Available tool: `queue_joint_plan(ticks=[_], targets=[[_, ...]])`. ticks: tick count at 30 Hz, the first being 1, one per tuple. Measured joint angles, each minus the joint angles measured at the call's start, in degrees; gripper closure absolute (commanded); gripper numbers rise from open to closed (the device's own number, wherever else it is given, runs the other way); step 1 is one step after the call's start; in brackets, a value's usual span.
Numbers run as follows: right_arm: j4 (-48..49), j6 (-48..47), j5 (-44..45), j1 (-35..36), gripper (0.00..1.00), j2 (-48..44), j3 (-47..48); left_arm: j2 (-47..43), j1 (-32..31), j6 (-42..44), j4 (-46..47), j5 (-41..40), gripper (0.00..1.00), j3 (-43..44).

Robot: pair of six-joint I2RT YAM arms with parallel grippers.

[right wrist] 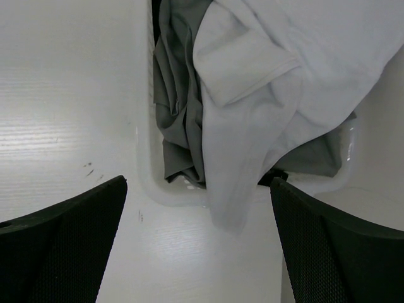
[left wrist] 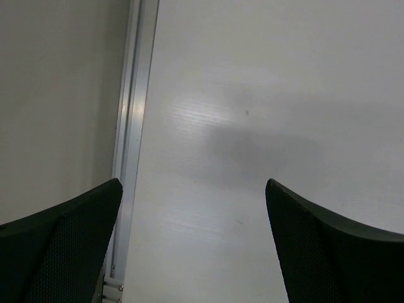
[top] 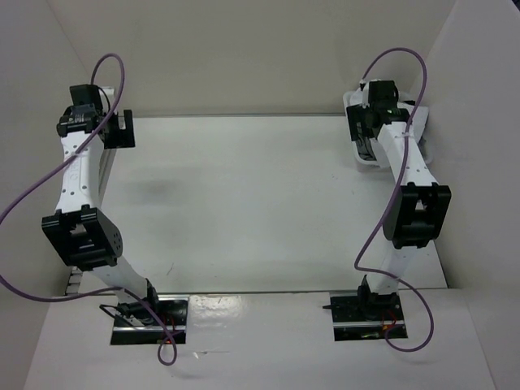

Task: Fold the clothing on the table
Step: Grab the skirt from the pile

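Observation:
The clothing is a white garment (right wrist: 265, 76) and a grey one (right wrist: 177, 95), both heaped in a white plastic basket (right wrist: 146, 170). A sleeve of the white garment (right wrist: 230, 189) hangs over the basket's rim onto the table (right wrist: 63, 95). My right gripper (right wrist: 197, 183) hovers open just above that rim and sleeve, holding nothing. From above, the right gripper (top: 364, 136) covers the basket (top: 366, 165) at the table's far right. My left gripper (top: 122, 130) stands open over the bare far left corner of the table (top: 244, 203), its jaws (left wrist: 192, 183) empty.
A metal rail (left wrist: 136, 95) runs along the table edge beside the left gripper. White walls enclose the table on the left, back and right. Purple cables loop off both arms.

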Motion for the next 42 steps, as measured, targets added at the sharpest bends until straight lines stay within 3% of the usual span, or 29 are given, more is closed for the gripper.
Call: queue_joint_plan(ticks=[11,15,19,26,36,42], targets=[[2.5,7.3,5.4,-3.7,0.02,-1.9,-10.1,-0.3,0.2,-1.4,7.9,2.1,0.0,-17.4],[9.5,5.5,0.9,-10.2,0.02,-9.5,-20.9,-1.4,0.2,-2.2,12.1,5.8,0.0,-26.1],[14.8,4.2,-6.5,-16.9,0.02,-20.0,-29.5,-6.3,0.1,-2.3,12.1,9.1,0.0,-29.0],[15.7,4.9,-12.0,-16.1,0.02,-15.9,-23.1,-14.8,-1.5,-2.4,12.7,13.7,0.0,-25.3],[12.0,5.9,-8.4,-8.6,0.02,-13.4,-21.8,-29.4,-1.8,-2.3,14.7,15.0,0.0,-34.3],[12.0,4.4,-5.5,-8.2,0.06,1.9,-11.4,-29.6,-2.2,-2.3,16.5,13.7,0.0,-35.9]])
